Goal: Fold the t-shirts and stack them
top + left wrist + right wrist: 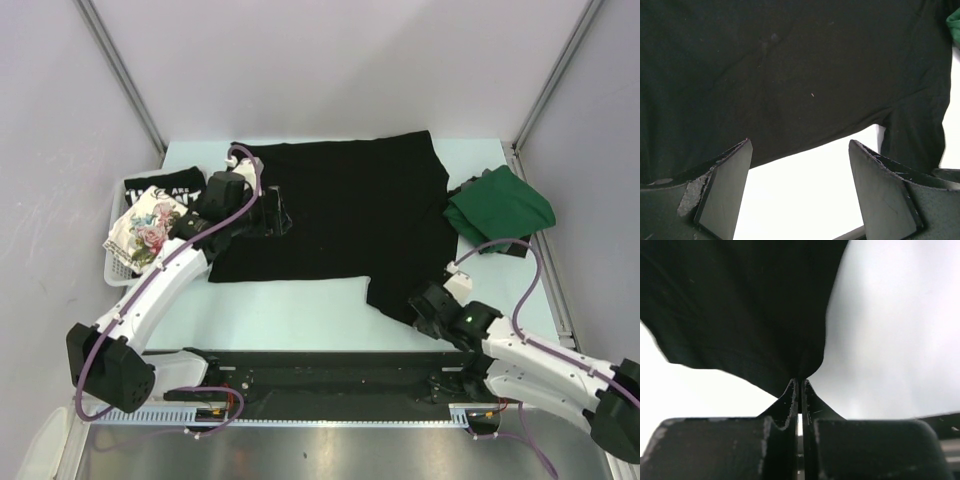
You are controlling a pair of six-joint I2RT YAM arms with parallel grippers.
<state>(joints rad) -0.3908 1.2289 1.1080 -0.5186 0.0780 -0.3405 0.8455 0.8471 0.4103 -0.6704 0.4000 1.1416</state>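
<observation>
Right pincer (799,384): jaws pressed together on the near-right corner of the large black t-shirt (350,205); the cloth draws to a point at the fingertips. Left pincer (800,150): jaws wide, nothing between them, over that shirt's left part by its near hem. Shirt lies spread flat on the tabletop (290,315). Dark green t-shirt (500,208): bunched, touching the black shirt's right edge. Left of the black shirt: white basket (113,268) carrying the lettered black t-shirt (165,187) and, on its near side, the floral t-shirt (148,228).
</observation>
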